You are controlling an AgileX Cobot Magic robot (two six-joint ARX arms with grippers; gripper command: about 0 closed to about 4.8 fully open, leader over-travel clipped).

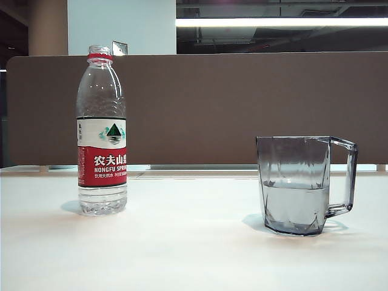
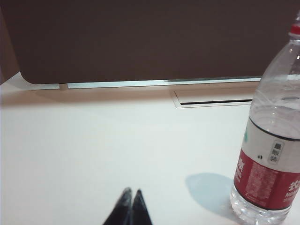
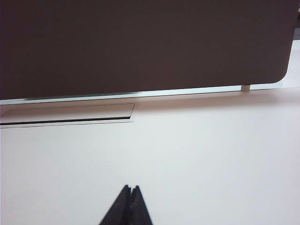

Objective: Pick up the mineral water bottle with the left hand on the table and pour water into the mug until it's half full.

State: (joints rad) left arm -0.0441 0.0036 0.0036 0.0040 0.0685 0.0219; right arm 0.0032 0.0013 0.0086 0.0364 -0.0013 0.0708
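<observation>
- The right pincer (image 3: 130, 189) shows only its two black fingertips, pressed together with no gap and nothing between them.
- It hangs above the bare white desk (image 3: 201, 154).
- A dark brown partition (image 3: 140, 42) with a rounded corner stands along the desk's far edge.
- A narrow slot (image 3: 65, 117) is set in the desk near the partition.

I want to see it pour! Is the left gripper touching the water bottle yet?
Apart. In the left wrist view, bare table lies between the shut left gripper and the mineral water bottle.

Clear mineral water bottle (image 1: 101, 130) with red-and-white label, smoky-grey transparent mug (image 1: 301, 185), white table (image 1: 182, 254).
</observation>
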